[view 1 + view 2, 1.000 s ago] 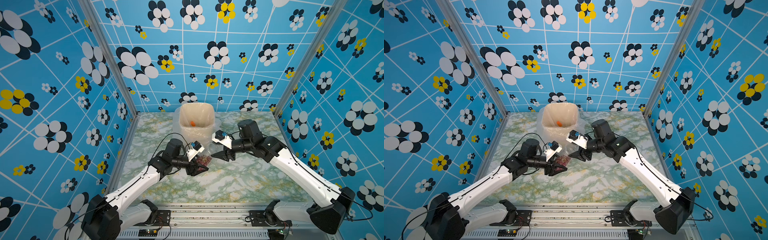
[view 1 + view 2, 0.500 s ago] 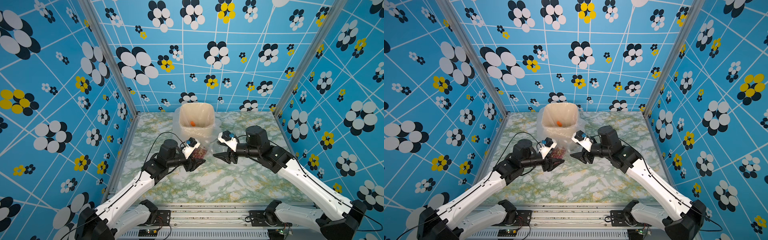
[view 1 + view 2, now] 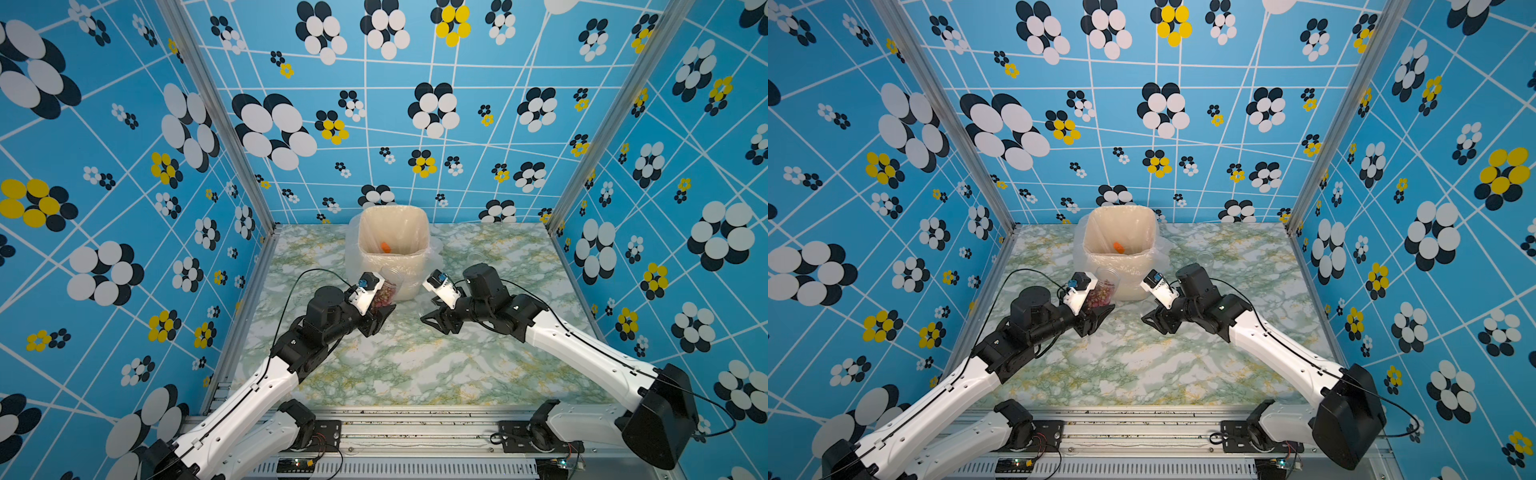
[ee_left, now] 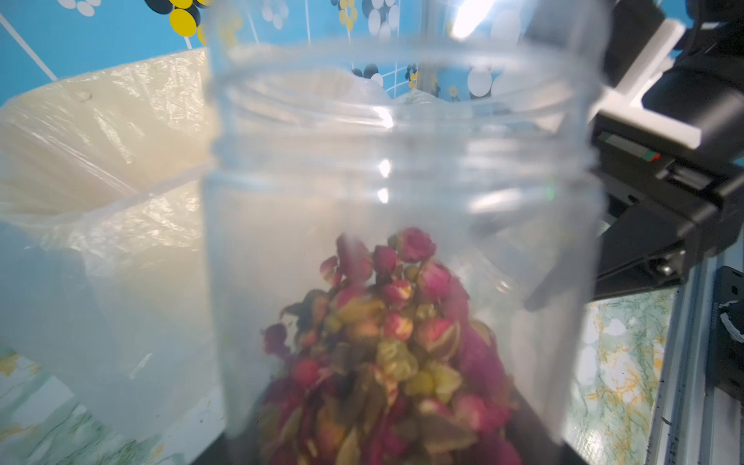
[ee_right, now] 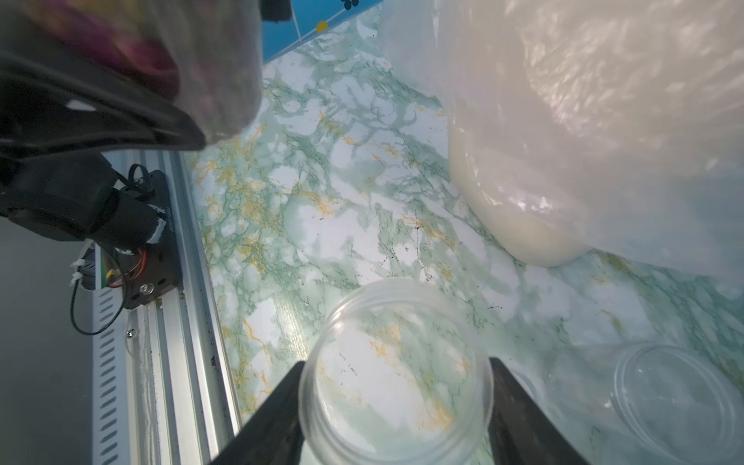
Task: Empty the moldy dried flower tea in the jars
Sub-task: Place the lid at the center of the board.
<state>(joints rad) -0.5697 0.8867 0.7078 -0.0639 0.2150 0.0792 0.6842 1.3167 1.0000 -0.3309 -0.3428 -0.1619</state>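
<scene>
left gripper [image 3: 384, 311] is clamped on an open-mouthed jar [image 3: 385, 291] just left of centre in both top views, just in front of the cream bin [image 3: 411, 276]. the dried flower tea [image 4: 386, 354] is heaped in the lower middle of the left wrist frame, pink-red and yellowish buds. right gripper [image 3: 432, 319] sits just right of centre, low over the marble table [image 3: 415, 365], pinching a clear round lid [image 5: 396, 362] between its two black fingers [image 5: 277, 410]. an orange piece [image 3: 386, 247] lies inside the bin. lower right of the right wrist frame there's another clear round thing [image 5: 676, 398] on the table, jar or lid i can't tell.
</scene>
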